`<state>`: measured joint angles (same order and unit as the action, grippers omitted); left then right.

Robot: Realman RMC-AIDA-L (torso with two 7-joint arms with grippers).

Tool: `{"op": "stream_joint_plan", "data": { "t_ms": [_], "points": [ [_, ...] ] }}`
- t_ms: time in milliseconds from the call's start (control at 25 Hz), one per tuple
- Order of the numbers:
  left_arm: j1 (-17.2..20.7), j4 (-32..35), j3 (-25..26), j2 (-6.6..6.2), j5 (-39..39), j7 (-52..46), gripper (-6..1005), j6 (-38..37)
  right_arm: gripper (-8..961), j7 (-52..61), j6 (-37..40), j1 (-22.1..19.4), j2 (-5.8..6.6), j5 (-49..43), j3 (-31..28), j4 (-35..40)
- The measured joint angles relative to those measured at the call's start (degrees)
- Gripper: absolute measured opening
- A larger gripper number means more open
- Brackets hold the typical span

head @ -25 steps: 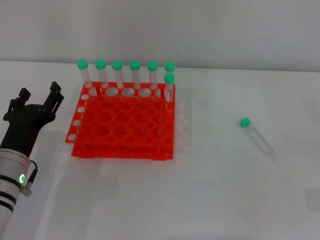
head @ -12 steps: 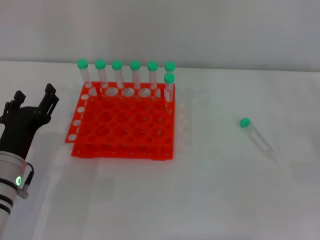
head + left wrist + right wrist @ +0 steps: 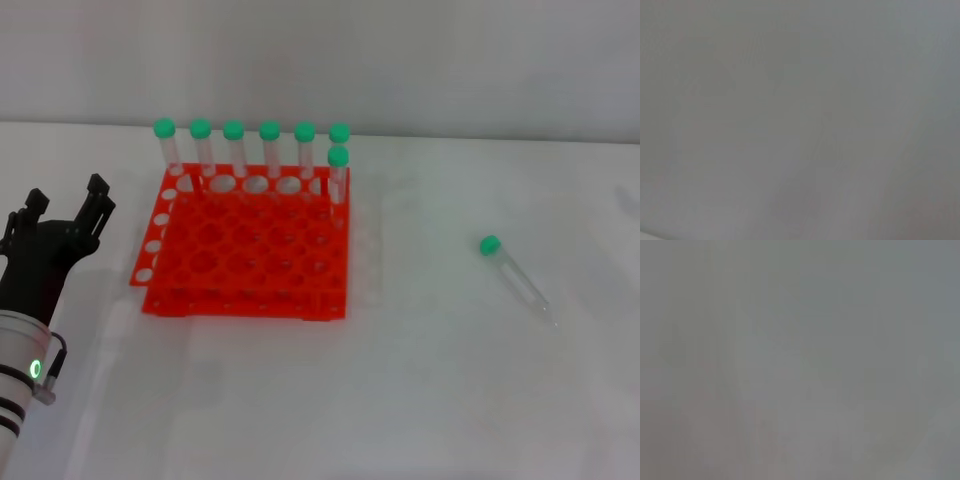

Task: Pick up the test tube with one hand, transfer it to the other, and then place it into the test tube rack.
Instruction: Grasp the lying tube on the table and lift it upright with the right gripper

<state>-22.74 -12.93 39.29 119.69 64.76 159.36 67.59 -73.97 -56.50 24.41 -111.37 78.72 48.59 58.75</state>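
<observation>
A clear test tube (image 3: 515,278) with a green cap lies on its side on the white table at the right, well apart from everything. The red-orange test tube rack (image 3: 245,250) stands left of centre, with several identical green-capped tubes (image 3: 270,150) upright along its far row. My left gripper (image 3: 66,203), black on an arm with a green light, is open and empty to the left of the rack. My right gripper is out of view. Both wrist views show only plain grey.
The white table (image 3: 420,380) stretches to a pale wall at the back. Bare table lies between the rack and the lying tube.
My left arm has moved only slightly, toward the lower left, away from the rack. The tube and rack have not moved.
</observation>
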Motion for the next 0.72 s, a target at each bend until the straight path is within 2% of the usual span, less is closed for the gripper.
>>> {"op": "stream_joint_plan", "data": {
  "t_ms": [160,280,400,440,720],
  "points": [
    [-0.08,0.01,0.09,0.0,0.11,-0.02,854,0.0,851,17.95,-5.97,0.69,-1.11,-19.96,2.83,17.06],
    [-0.28,0.0,0.15,-0.02,0.17,-0.02,853,0.0,849,27.49,-12.56,1.94,-3.3,-32.01,6.35,27.33],
    [-0.41,0.01,0.17,-0.01,0.19,-0.02,853,0.0,848,33.77,-16.91,3.06,-3.89,-37.64,11.55,31.48],
    [-0.41,0.01,0.17,-0.01,0.21,-0.02,852,0.0,848,37.09,-18.45,3.68,-3.82,-39.83,15.07,32.19],
    [-1.08,0.07,0.18,-0.21,0.92,0.25,850,-0.69,844,47.35,-20.07,6.72,-3.94,-45.19,27.91,30.3]
  ]
}}
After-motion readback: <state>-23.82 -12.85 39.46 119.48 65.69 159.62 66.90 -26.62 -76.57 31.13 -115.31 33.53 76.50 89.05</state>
